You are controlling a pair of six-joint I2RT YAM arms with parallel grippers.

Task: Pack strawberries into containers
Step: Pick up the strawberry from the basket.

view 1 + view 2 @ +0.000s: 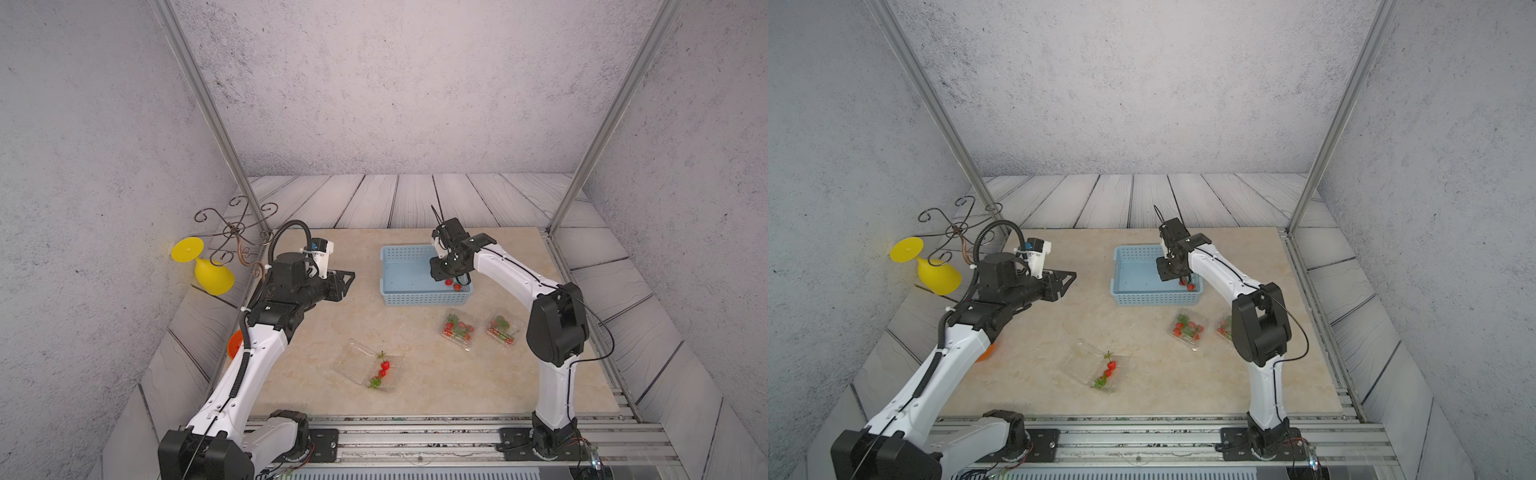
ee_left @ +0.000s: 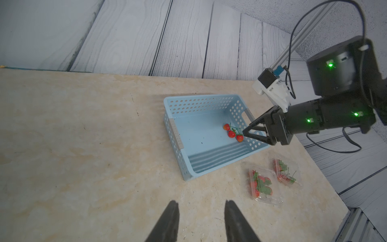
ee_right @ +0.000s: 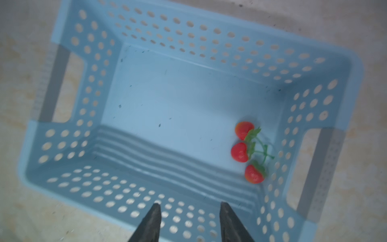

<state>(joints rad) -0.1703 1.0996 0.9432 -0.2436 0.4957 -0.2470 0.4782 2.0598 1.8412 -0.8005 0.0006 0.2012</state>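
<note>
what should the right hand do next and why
Probably shift the right hand over the three strawberries and lower it: it hangs open and empty above the blue basket, off to one side of the berries, which lie joined by stems near an end wall. The open container has room.

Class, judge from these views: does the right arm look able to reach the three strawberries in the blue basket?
Probably yes. The right gripper hangs open above the basket; nothing covers the strawberries, though they lie close to an end wall, which may crowd one finger.
</note>
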